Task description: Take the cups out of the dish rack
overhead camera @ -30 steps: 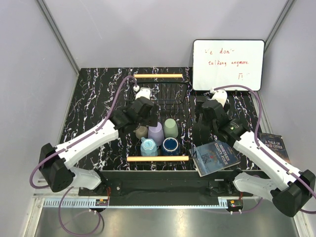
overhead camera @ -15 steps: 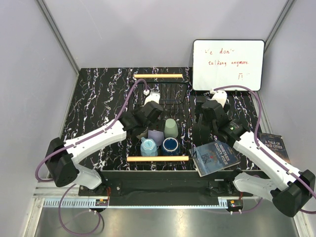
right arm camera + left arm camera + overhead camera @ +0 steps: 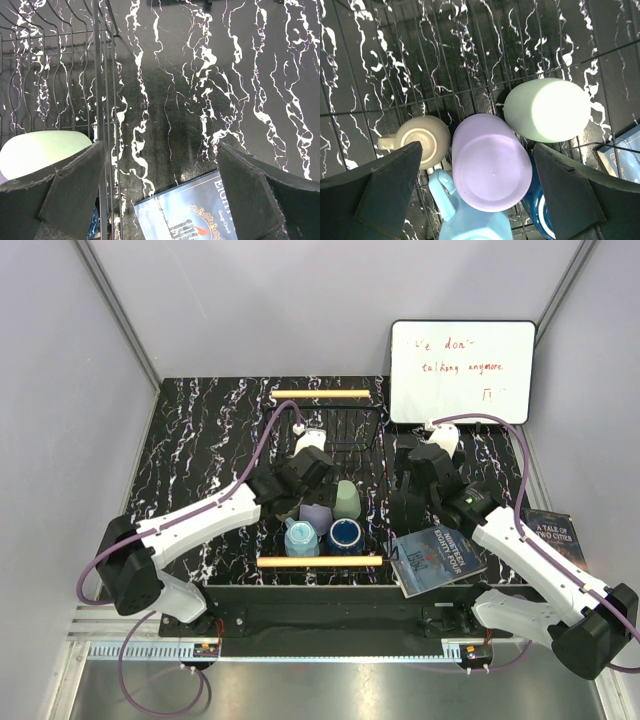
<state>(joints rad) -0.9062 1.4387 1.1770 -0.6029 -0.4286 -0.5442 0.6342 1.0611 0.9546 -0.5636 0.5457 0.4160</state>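
Note:
The black wire dish rack [image 3: 352,428] has a wooden handle at each end. Upside down in it stand a lavender tumbler [image 3: 316,517], a pale green tumbler [image 3: 346,499], a light blue mug [image 3: 300,537] and a navy mug [image 3: 345,534]. My left gripper [image 3: 300,476] is open above them. In the left wrist view it [image 3: 477,150] straddles the lavender tumbler [image 3: 490,162] without touching it, with the beige mug [image 3: 422,140], green tumbler [image 3: 547,110], light blue mug [image 3: 470,222] and navy mug [image 3: 542,222] around. My right gripper [image 3: 408,492] is open and empty beside the rack.
A blue book [image 3: 436,558] lies right of the rack, under my right gripper [image 3: 160,150]; it also shows in the right wrist view [image 3: 200,212]. A second book [image 3: 551,529] lies at the far right. A whiteboard [image 3: 462,370] leans at the back right.
My left gripper has moved right and down, from over the beige mug to over the lavender tumbler. The right arm has not moved.

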